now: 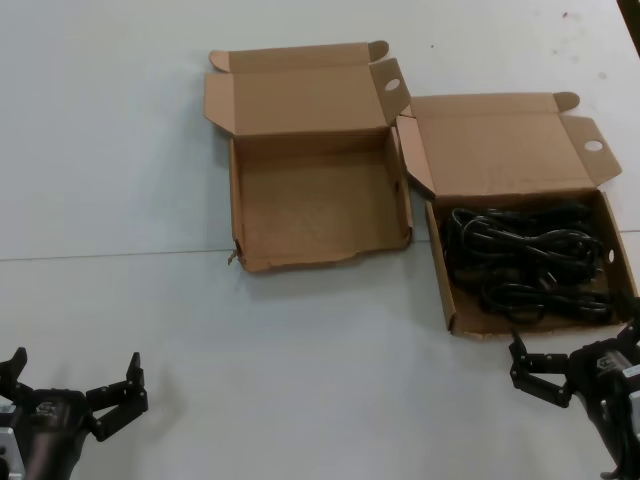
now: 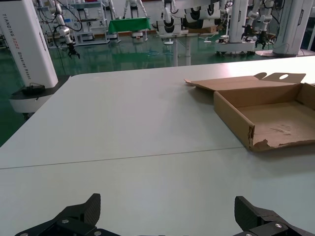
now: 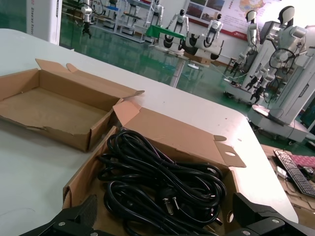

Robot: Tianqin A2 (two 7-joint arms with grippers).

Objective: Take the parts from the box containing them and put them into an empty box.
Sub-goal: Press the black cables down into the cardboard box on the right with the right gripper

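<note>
Both grippers — left (image 1: 75,385), right (image 1: 545,370) — hover jaws wide (nothing held), the right one before the cord-filled box (image 1: 452,290).

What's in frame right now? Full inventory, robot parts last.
power cords: several bundles, exact count unclear, black, heaped in the right-hand box
box containing them: one, brown cardboard, lid open, table's right side, straight front wall
empty box: one, brown cardboard, lid open, beside the full box on its left, ragged front wall
table: one, white, under everything
other robots: several, white, on the green floor beyond the table
left tool: one, black, open, near edge, left of both boxes
right tool: one, black, open, just in front of the cord box
</note>
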